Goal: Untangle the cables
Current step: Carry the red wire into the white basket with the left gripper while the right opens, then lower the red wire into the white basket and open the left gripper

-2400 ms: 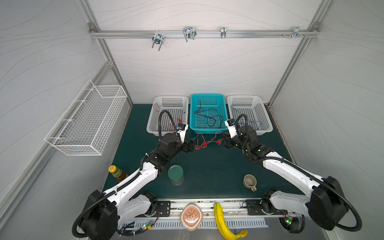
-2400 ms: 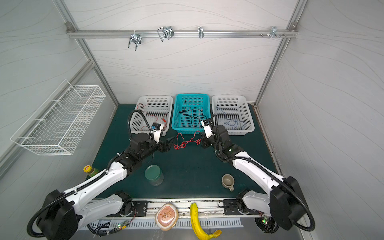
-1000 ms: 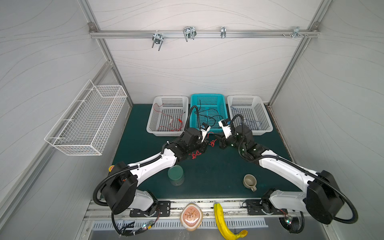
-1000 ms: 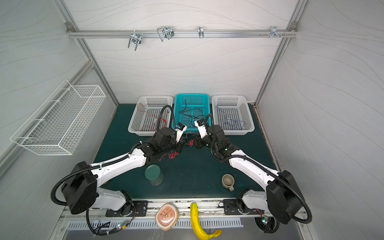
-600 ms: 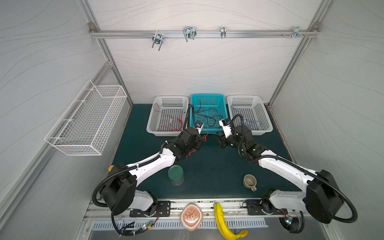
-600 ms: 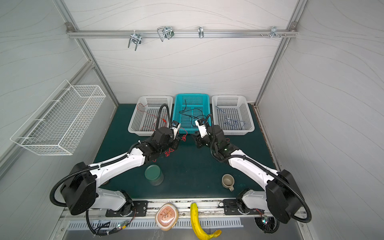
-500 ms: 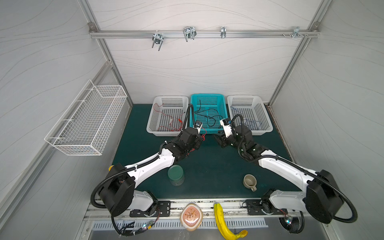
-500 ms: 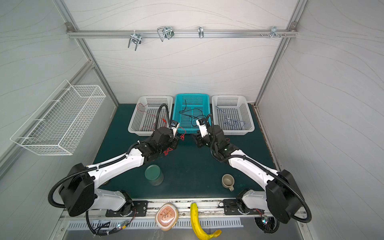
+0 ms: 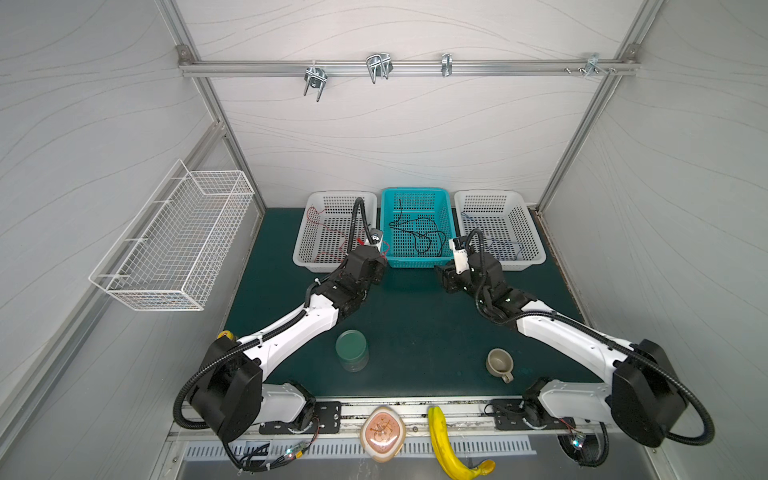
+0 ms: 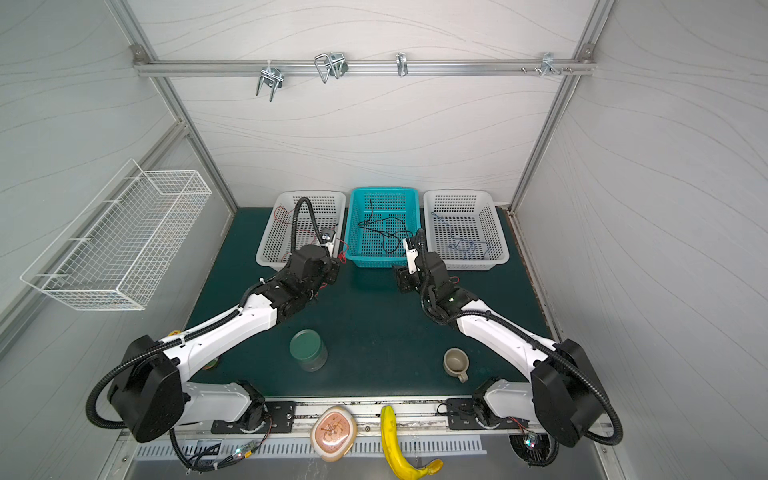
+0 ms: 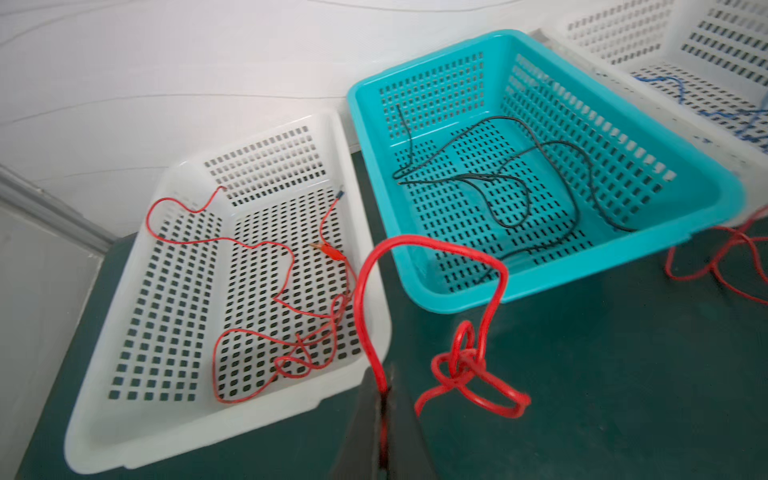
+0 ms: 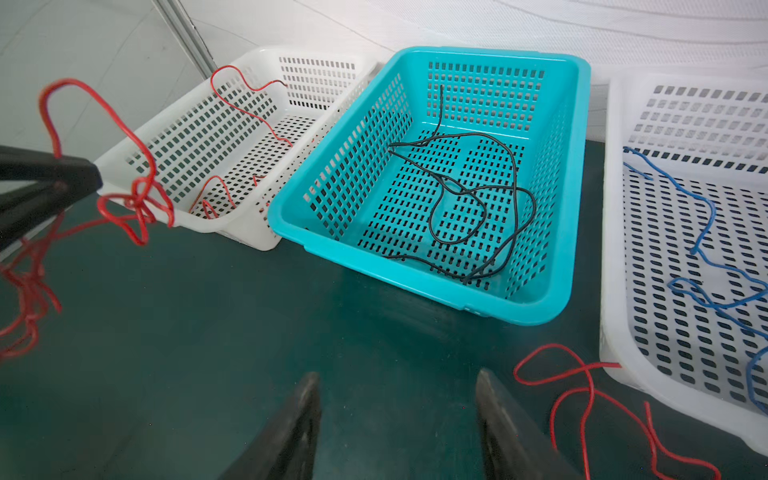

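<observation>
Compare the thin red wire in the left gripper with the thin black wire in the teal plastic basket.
The thin red wire is pinched in the shut left gripper; the thin black wire lies unheld in the teal plastic basket. The red wire carries a knot; the black wire only loose loops. Both are thin.

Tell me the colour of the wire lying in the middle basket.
Black; the wire shows best in the right wrist view.

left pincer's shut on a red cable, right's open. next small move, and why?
Probably carry the red cable over to the left white basket with the left pincer. The left pincer holds the red cable off the mat with a knot hanging tight; the right one is open, empty and close by.
</observation>
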`<move>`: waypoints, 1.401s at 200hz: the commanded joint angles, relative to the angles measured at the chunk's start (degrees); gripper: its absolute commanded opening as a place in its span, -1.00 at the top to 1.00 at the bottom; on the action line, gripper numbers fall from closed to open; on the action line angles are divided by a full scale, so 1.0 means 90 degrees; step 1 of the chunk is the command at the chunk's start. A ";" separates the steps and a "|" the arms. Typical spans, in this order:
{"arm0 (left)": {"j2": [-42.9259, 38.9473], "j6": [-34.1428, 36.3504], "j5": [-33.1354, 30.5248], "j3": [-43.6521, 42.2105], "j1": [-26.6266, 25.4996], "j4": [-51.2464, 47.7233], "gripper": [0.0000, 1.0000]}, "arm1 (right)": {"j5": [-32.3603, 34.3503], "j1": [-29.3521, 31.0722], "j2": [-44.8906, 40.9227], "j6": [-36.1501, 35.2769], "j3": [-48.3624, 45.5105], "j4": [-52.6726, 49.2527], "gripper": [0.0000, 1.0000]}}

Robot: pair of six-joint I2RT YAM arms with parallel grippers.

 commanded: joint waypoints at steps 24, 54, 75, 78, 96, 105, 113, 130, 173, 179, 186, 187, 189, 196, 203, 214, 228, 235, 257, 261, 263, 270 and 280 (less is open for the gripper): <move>0.0304 0.0230 0.0099 0.0937 0.0740 0.0268 1.00 | 0.0385 0.0003 -0.0197 0.0004 -0.0179 -0.0153 -0.22; 0.0778 0.0103 0.0201 0.1522 0.1296 0.0135 1.00 | 0.0369 -0.0037 -0.0298 0.0034 -0.0284 -0.0198 -0.23; 0.1213 0.0049 0.0318 0.2033 0.1596 -0.0074 1.00 | 0.0356 -0.0039 -0.0364 0.0025 -0.0280 -0.0301 -0.24; 0.1284 0.0049 0.0335 0.2133 0.1627 -0.0132 1.00 | 0.0358 -0.0046 -0.0378 0.0029 -0.0281 -0.0310 -0.24; 0.1721 0.0033 0.0389 0.2555 0.1828 -0.0313 1.00 | 0.0374 -0.0052 -0.0450 0.0014 -0.0305 -0.0368 -0.24; 0.1974 0.0011 0.0475 0.2783 0.1930 -0.0395 1.00 | 0.0391 -0.0052 -0.0485 0.0014 -0.0323 -0.0399 -0.24; 0.2175 -0.0033 0.0513 0.2996 0.2018 -0.0476 1.00 | 0.0391 -0.0057 -0.0504 0.0015 -0.0332 -0.0420 -0.24; 0.2737 -0.0102 0.0612 0.3544 0.2179 -0.0798 1.00 | 0.0389 -0.0052 -0.0526 0.0014 -0.0315 -0.0484 -0.24; 0.4024 -0.0266 0.0600 0.4722 0.2331 -0.1556 1.00 | 0.0395 -0.0051 -0.0541 0.0015 -0.0295 -0.0597 -0.25; 0.4157 -0.0264 0.0592 0.4796 0.2331 -0.1565 1.00 | 0.0386 -0.0058 -0.0526 0.0015 -0.0283 -0.0609 -0.25; 0.4298 -0.0280 0.0569 0.4863 0.2338 -0.1580 1.00 | 0.0393 -0.0057 -0.0506 0.0010 -0.0273 -0.0621 -0.25; 0.4320 -0.0282 0.0564 0.4872 0.2339 -0.1583 1.00 | 0.0388 -0.0062 -0.0505 0.0012 -0.0274 -0.0623 -0.25; 0.4354 -0.0284 0.0547 0.4898 0.2345 -0.1590 1.00 | 0.0380 -0.0065 -0.0499 0.0014 -0.0263 -0.0631 -0.25; 0.4479 -0.0322 0.0537 0.4981 0.2358 -0.1656 1.00 | 0.0368 -0.0065 -0.0492 0.0012 -0.0249 -0.0639 -0.25; 0.4612 -0.0375 0.0545 0.5066 0.2367 -0.1732 1.00 | 0.0369 -0.0067 -0.0457 0.0014 -0.0223 -0.0653 -0.26; 0.4780 -0.0454 0.0581 0.5172 0.2380 -0.1850 1.00 | 0.0347 -0.0066 -0.0430 -0.0004 -0.0184 -0.0678 -0.26; 0.4956 -0.0488 0.0676 0.5260 0.2381 -0.1927 1.00 | 0.0335 -0.0063 -0.0400 -0.0028 -0.0138 -0.0710 -0.26; 0.5023 -0.0498 0.0705 0.5284 0.2389 -0.1955 1.00 | 0.0334 -0.0069 -0.0377 -0.0034 -0.0121 -0.0711 -0.26; 0.5189 -0.0486 0.0760 0.5373 0.2389 -0.2118 1.00 | 0.0327 -0.0074 -0.0310 -0.0042 -0.0098 -0.0721 -0.27; 0.5208 -0.0486 0.0770 0.5392 0.2389 -0.2146 1.00 | 0.0325 -0.0074 -0.0299 -0.0042 -0.0100 -0.0730 -0.27; 0.5226 -0.0484 0.0770 0.5399 0.2389 -0.2163 1.00 | 0.0327 -0.0071 -0.0286 -0.0043 -0.0095 -0.0726 -0.27; 0.5252 -0.0487 0.0765 0.5426 0.2389 -0.2203 1.00 | 0.0325 -0.0070 -0.0260 -0.0036 -0.0081 -0.0733 -0.27; 0.5296 -0.0480 0.0768 0.5461 0.2389 -0.2264 1.00 | 0.0317 -0.0072 -0.0200 -0.0049 -0.0072 -0.0724 -0.27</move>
